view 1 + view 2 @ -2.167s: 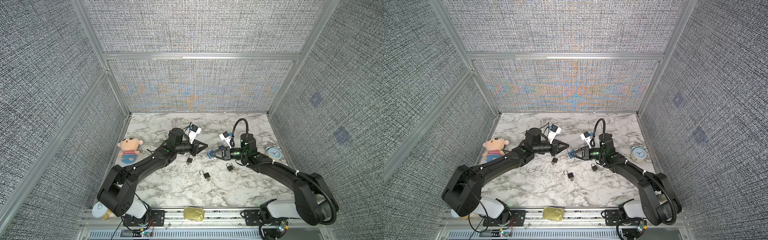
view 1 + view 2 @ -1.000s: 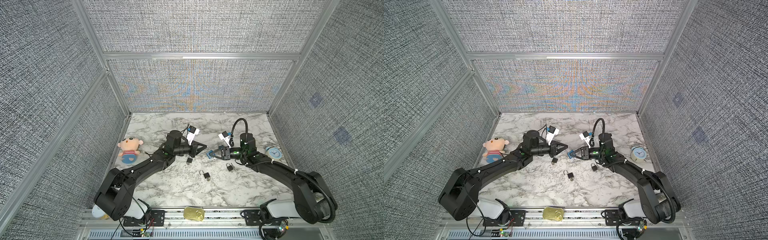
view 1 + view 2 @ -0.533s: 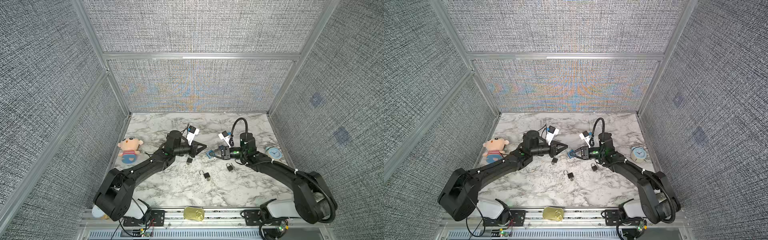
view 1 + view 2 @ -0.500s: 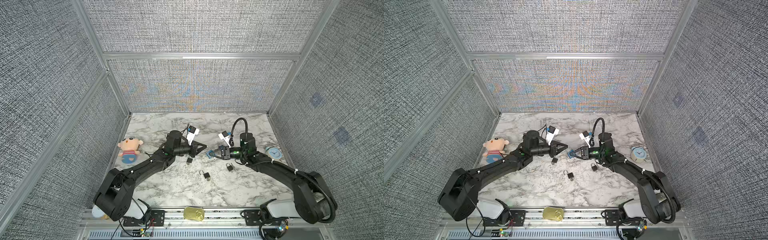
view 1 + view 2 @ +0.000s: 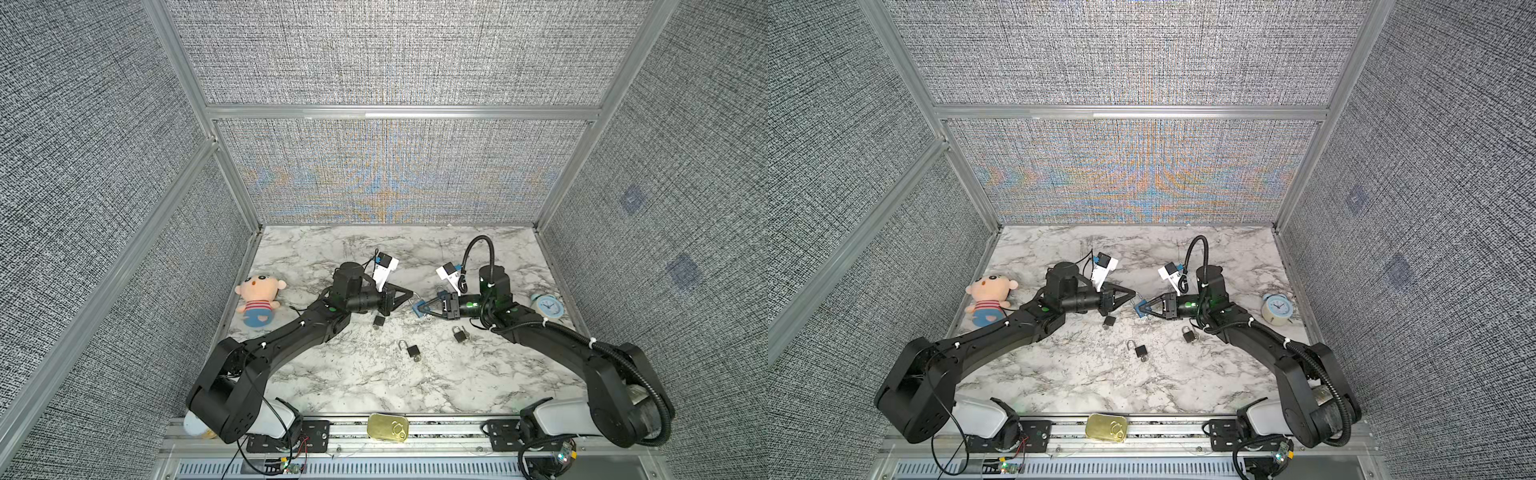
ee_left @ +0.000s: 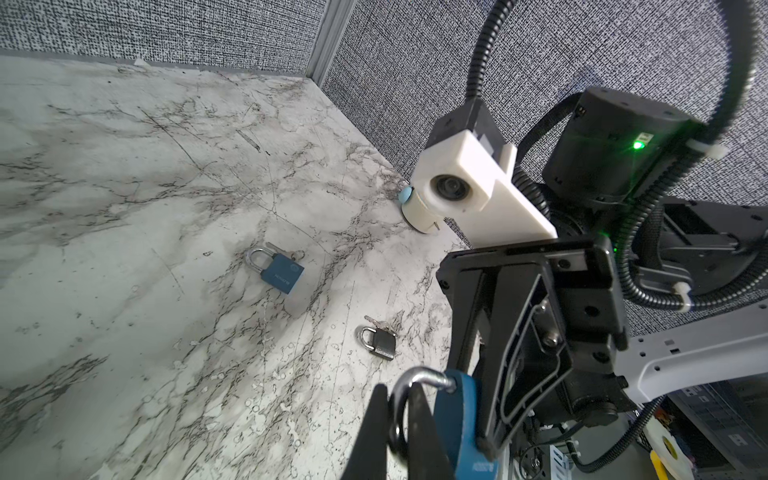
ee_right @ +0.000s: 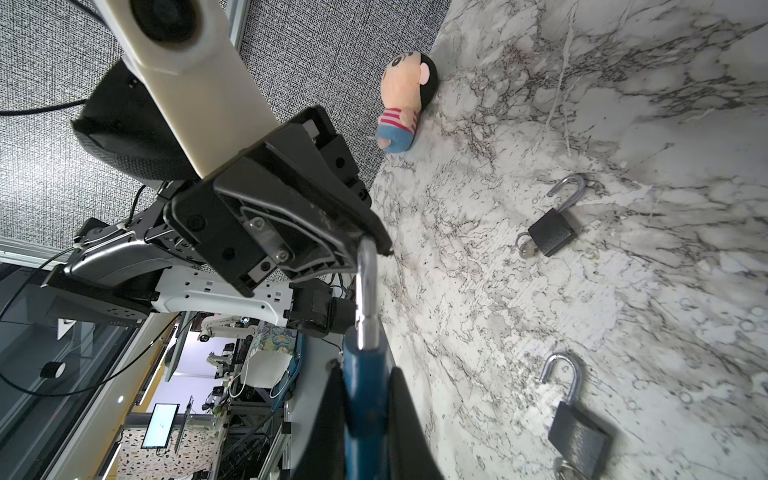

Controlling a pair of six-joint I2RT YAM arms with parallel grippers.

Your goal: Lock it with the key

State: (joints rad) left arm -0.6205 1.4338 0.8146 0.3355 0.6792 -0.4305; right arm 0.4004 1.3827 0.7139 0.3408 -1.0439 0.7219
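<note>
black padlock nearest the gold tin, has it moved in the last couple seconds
No. The black padlock lies at the same spot and angle, just as far from the gold tin on the front rail.

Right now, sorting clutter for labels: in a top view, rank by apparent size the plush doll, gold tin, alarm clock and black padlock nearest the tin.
1. plush doll
2. gold tin (likely nearer the camera, so not sure)
3. alarm clock
4. black padlock

Doll (image 5: 257, 297) far left, clock (image 5: 548, 308) far right on table (image 5: 353, 374); padlocks (image 5: 413, 351) between; tin (image 5: 387, 428) on front rail (image 5: 449, 432).
</note>
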